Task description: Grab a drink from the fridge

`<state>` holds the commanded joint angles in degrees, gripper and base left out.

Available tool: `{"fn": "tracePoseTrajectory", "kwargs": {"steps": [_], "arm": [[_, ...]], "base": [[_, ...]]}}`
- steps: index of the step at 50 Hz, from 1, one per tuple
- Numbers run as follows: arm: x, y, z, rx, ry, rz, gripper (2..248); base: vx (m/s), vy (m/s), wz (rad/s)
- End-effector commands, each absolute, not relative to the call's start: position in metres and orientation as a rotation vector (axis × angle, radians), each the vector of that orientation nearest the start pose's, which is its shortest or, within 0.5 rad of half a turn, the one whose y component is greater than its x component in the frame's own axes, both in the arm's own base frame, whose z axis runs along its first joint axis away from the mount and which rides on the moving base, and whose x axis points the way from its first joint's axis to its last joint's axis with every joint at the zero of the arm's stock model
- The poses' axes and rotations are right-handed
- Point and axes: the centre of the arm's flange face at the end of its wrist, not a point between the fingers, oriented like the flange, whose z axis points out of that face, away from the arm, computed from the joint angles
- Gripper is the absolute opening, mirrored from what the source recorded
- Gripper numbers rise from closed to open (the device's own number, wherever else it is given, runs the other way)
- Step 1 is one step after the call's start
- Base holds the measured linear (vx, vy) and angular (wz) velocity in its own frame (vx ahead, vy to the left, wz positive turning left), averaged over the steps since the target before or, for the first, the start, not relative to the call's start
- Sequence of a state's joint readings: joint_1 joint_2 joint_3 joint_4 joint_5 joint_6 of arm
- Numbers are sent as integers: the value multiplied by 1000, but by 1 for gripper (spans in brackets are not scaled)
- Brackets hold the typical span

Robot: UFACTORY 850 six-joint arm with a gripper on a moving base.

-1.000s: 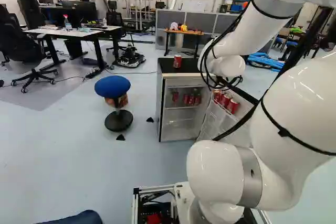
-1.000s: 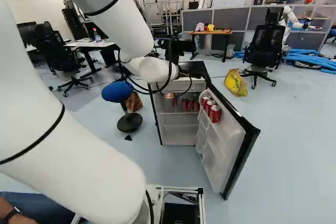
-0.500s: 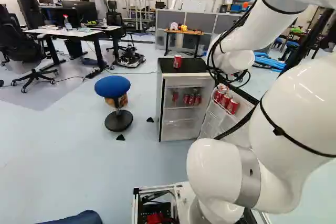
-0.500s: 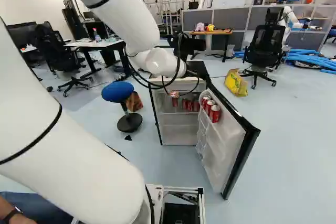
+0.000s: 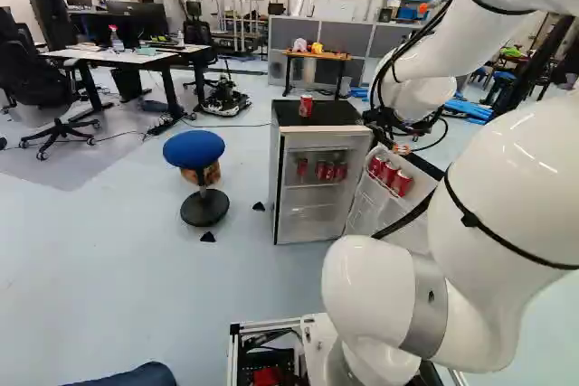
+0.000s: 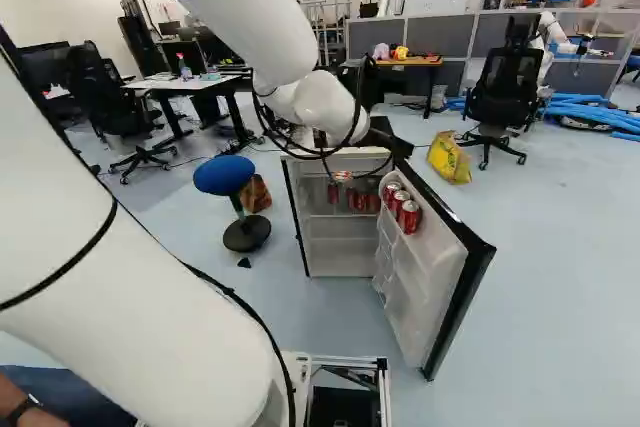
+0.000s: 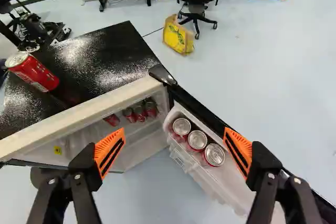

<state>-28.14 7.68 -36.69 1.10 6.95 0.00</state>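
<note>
Cans, red with silver lids [image 7: 197, 140], fill a row of three in the open white door's rack [image 7: 181, 157] on my low black-topped fridge [image 5: 275, 174]. I hold my black two-fingered gripper [image 5: 399, 146] open, orange pads [image 7: 109, 151] wide apart, the row ahead between them. More red cans [image 5: 330, 172] stand inside; another red can [image 5: 306, 106] stands upright on top.

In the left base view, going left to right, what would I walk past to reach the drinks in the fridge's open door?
Black chair → blue stool → fridge → red cans in its door.
</note>
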Motion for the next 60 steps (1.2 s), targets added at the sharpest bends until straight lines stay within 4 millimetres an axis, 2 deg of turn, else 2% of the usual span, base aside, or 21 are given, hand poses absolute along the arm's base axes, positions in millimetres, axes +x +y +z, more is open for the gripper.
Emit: {"fn": "tracePoseTrajectory", "kwargs": {"steps": [44,60], "arm": [[364,-258,528,-3056,908,-1083,247],[368,-283,522,-3093,955,-886,247]], "base": [[0,0,0],[0,0,0]]}}
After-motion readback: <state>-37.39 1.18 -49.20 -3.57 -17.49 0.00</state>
